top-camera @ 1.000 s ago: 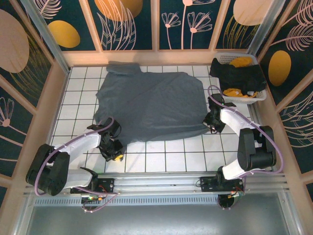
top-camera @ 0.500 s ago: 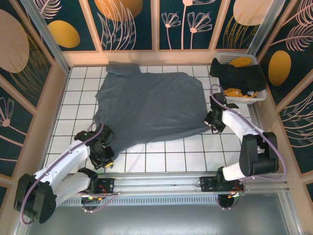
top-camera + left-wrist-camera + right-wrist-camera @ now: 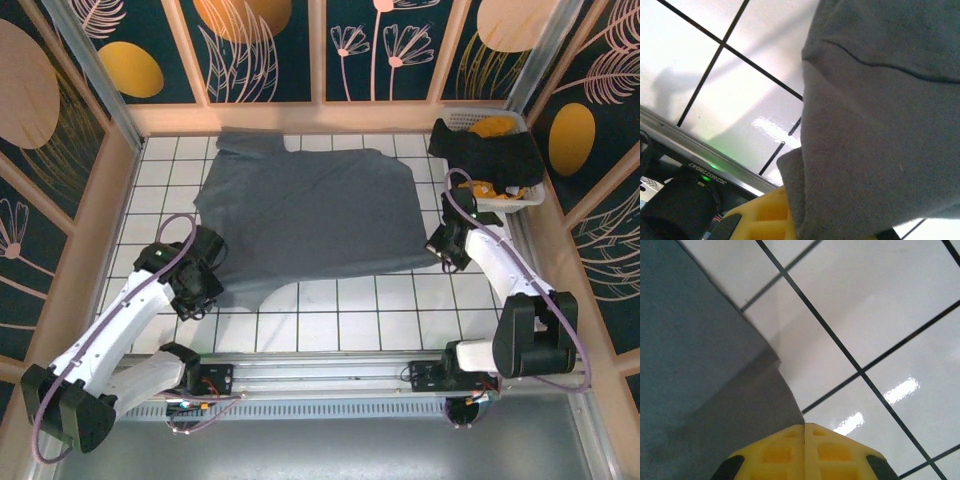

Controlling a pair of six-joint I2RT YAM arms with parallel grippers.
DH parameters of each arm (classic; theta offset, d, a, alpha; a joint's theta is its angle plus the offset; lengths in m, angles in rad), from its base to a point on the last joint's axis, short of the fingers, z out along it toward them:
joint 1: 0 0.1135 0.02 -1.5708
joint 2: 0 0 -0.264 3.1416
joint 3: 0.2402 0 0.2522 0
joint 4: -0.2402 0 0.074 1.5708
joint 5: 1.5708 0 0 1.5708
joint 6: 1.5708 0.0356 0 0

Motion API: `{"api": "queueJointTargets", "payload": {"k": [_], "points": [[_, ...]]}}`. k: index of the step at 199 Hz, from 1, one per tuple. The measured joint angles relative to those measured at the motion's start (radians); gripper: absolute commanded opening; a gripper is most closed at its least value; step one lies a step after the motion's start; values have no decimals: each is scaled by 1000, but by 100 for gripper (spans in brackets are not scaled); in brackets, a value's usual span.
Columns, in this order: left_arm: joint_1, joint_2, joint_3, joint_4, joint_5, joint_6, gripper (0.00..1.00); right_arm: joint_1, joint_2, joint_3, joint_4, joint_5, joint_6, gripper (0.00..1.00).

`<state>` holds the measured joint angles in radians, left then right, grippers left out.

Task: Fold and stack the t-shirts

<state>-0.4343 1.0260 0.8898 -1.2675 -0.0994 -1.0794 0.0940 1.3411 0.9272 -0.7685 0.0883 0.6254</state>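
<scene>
Table (image 3: 400, 310): white tiles with dark joints, walled on the left, far and right sides.
Blue-grey t-shirt (image 3: 310, 215): spread open and mostly flat across the middle of the table. One flap juts out at the far left. The near edge runs between the two grippers and curves in towards the left one.
Left gripper (image 3: 205, 290): at the near-left corner of the blue-grey t-shirt, jaws closed on the cloth.
Left wrist view: grey cloth comes out over the yellow fingers (image 3: 765, 220) and hangs clear of the tiles. A stitched seam crosses the fabric.
Right gripper (image 3: 443, 250): at the near-right corner of the same shirt, jaws closed.
Right wrist view: the yellow fingers (image 3: 835, 452) meet flush. The shirt's edge rises off the tiles and ends at their tips, so the corner appears pinched.
Basket (image 3: 505, 206): white plastic, at the far right of the table, just beyond the right gripper.
Black t-shirt (image 3: 490, 150): draped over the basket, spilling past its left rim.
Yellow t-shirt (image 3: 492, 127): inside the basket, showing at the far end and again below the black cloth.
</scene>
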Motion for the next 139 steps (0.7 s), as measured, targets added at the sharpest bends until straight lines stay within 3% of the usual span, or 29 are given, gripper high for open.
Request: {"api": "queueJointTargets", "payload": {"k": [71,139], "points": [[0,99,-134,135,31,20,0,16,47,-65,31,-37,-2,0],[0,267,-38,241,0,111,0,31,148,3,43,-37,2,0]]}}
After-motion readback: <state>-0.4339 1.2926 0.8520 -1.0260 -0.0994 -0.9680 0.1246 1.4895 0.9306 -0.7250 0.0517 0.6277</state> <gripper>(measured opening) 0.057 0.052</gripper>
